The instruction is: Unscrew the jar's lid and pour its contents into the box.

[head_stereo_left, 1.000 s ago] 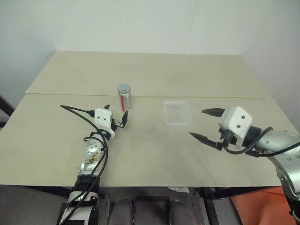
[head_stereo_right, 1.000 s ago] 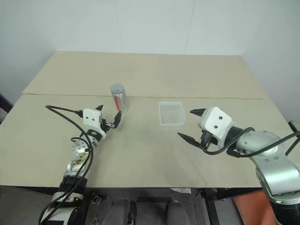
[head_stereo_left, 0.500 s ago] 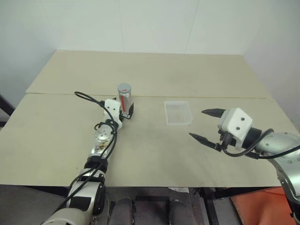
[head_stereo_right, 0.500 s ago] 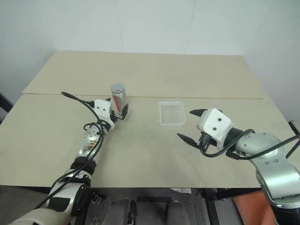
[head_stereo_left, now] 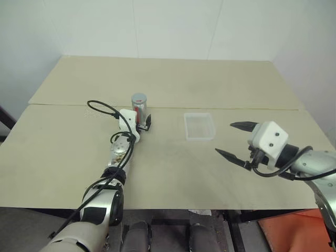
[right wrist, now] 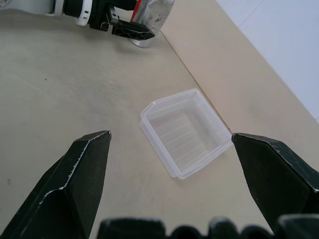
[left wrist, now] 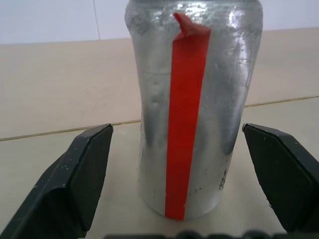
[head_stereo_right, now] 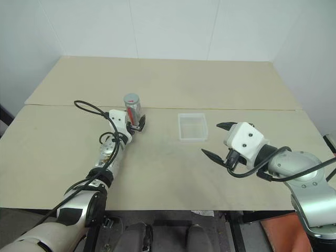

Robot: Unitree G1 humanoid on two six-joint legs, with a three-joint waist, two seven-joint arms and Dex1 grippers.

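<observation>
**A:** Right gripper point(head_stereo_left: 237, 139) nearest the camera, hanging above the table point(head_stereo_left: 173, 173) with fingers spread wide, holding nothing. Same spot as a second ago, basically parked. Past it, the box point(head_stereo_left: 199, 126) sitting open side up on the table, looks empty, hasn't budged

**B:** And further out, on the other side?

**A:** Left gripper point(head_stereo_left: 142, 125) pushed forward over the last second, from short of the jar point(head_stereo_left: 139, 108) to right up at its base. Fingers spread there too, one either side of the jar, not clamped yet. Jar upright at the seam between the two table boards, well left of the box, lid point(head_stereo_left: 138, 98) on top

**B:** So what's that mean for the job?

**A:** Reach looks about done, closing on the body probably next. Lid not unscrewed, nothing poured. Guessing the right one comes over for the lid once the jar's pinned

**B:** Anything the wrist cams add?

**A:** Left wrist view shows clear daylight between each finger and the jar wall, plus the red strip running down the silvery body. Can't get that gap from the head views. Right wrist view looks down into the box. Head views give the lid. Contents can't be made out anywhere
</observation>
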